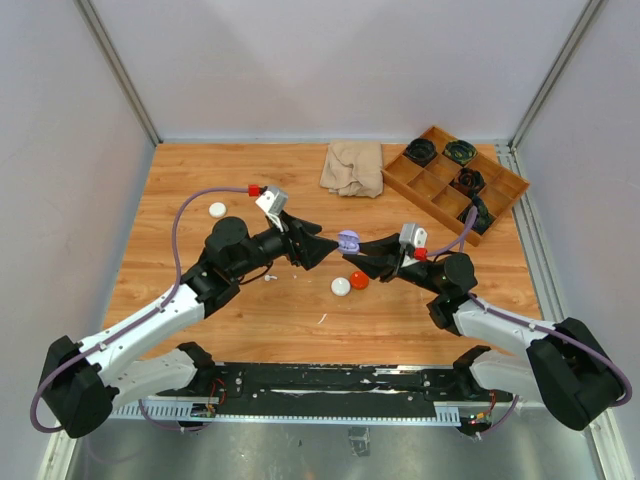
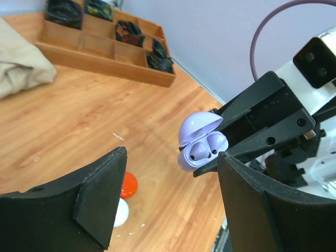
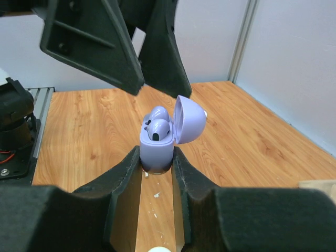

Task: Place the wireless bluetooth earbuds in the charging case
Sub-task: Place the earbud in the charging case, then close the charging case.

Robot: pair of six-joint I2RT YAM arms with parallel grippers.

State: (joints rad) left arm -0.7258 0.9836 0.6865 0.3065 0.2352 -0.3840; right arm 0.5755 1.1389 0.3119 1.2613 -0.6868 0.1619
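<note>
Nearest me, a white puck [image 1: 341, 286] and an orange puck [image 1: 359, 280] lie just beside each other on the table [image 1: 200, 170], below the grippers and not in play.

Above them, the right gripper [image 1: 358, 249] is clamped on the case [image 3: 156, 151], 1 finger on each side of its lower body, holding it clear of the wood. The case stands upright in the right wrist view. Its lid [image 3: 189, 118] is swung open and tilted back to 1 side. 2 purple earbuds [image 2: 200, 151] sit side by side in the wells. Both look seated to me, but I cannot tell if they are fully down.

The left gripper [image 1: 320, 243] has its fingers well apart, holding and touching nothing. The case lies straight ahead of it, just past the fingertips and in line with the gap between them, with its open mouth turned toward the left wrist camera. The left arm is the free one and it is near.

My read is that insertion is about done. What remains is a press on the buds or tipping the lid over. That calls for the left gripper to come in from the open side, not from behind the lid.

Far back are a cloth [image 1: 352, 167] and a tray [image 1: 437, 190], well apart from the work.
</note>
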